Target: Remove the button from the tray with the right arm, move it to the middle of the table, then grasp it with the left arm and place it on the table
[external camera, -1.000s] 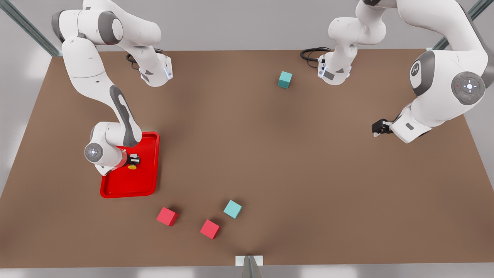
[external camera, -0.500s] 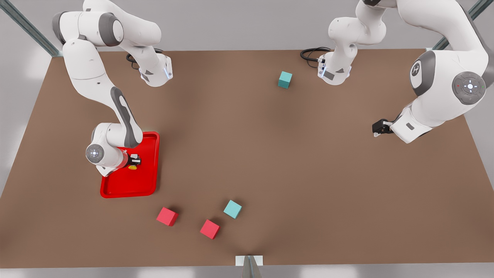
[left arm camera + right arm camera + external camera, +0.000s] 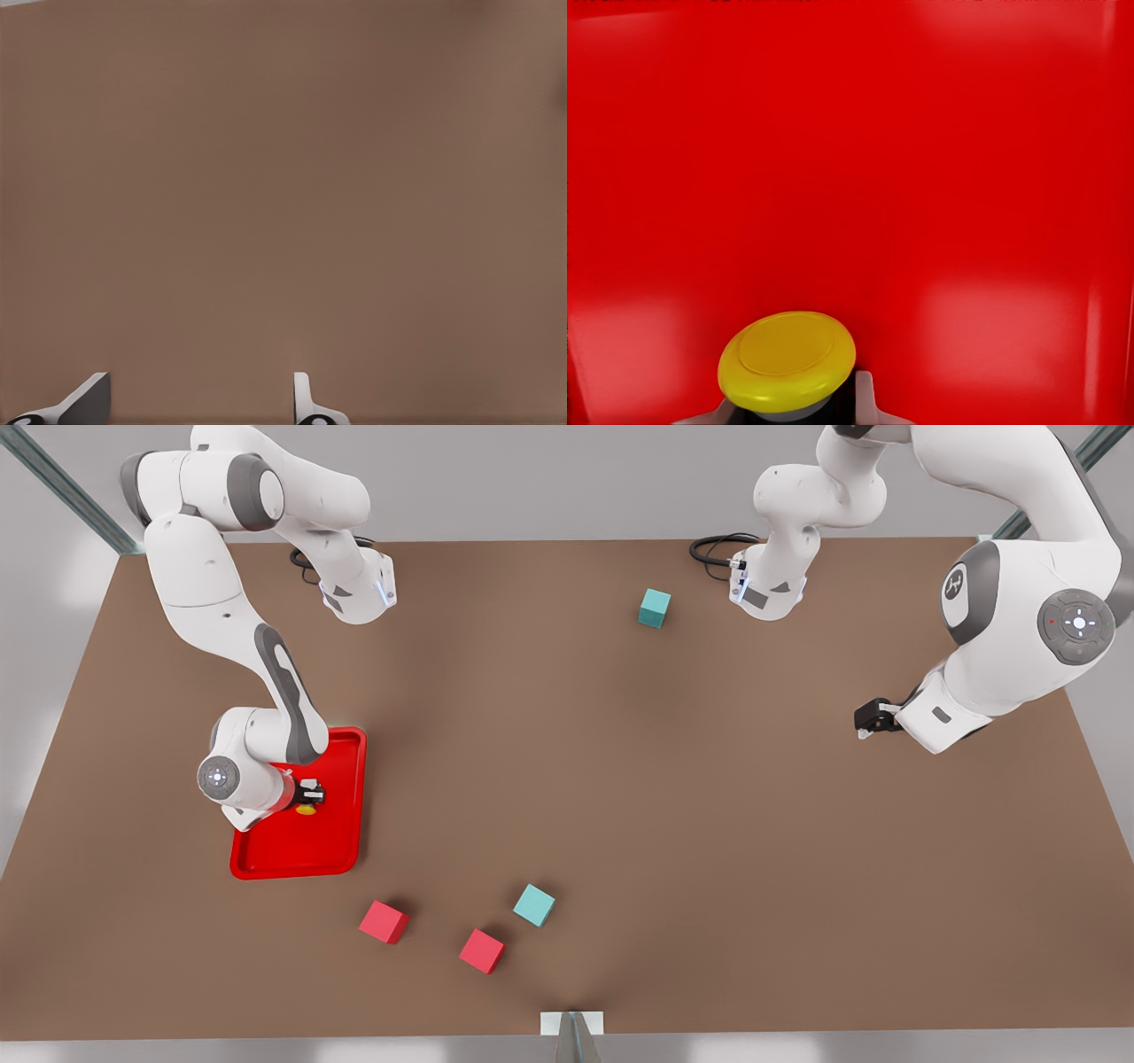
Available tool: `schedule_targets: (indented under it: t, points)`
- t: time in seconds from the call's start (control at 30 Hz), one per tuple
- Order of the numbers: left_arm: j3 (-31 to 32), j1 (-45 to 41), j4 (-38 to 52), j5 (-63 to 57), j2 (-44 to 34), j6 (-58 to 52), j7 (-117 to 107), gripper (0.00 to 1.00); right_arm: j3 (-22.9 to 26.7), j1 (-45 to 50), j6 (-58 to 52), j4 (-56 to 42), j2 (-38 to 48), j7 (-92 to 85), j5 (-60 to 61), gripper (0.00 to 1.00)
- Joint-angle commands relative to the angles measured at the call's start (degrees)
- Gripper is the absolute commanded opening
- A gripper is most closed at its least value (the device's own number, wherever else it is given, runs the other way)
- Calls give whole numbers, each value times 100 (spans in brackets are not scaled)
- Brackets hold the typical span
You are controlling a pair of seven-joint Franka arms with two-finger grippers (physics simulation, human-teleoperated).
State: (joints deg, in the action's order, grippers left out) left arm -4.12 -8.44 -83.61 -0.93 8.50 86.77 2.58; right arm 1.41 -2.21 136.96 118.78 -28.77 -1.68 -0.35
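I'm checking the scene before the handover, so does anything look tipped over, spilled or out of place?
Nothing stands out. The right gripper is down at the button inside the tray, which lies flat on the table. The left gripper hangs open over bare table.

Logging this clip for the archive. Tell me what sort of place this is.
Most likely a simulated robot test bench, not a lived-in room: a bare brown table framed by metal struts, with only test props on it, a red tray holding a yellow button and scattered cubes. The right gripper is at the button; the left gripper waits.
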Motion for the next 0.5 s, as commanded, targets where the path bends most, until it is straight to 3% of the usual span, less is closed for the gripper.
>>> schedule_targets:
  t: [0.0,0.1,0.2,0.37,0.47]
  points:
    - [-1,0,3,-3,-6,-2,-3,100,-9,1,-283,-21,56,151,-53,43]
    - [-1,0,3,-3,-6,-2,-3,100,-184,10,-653,-21,302,186,25,43]
    - [-1,0,3,-3,-6,-2,-3,100,-193,941,-1347,-302,663,1178,465,43]
    - [-1,0,3,-3,3,-2,-3,100,-193,2760,-1954,-1752,584,3243,1098,43]
    - [-1,0,3,-3,3,-2,-3,100,-193,3788,-1954,-2788,-119,5220,1431,43]
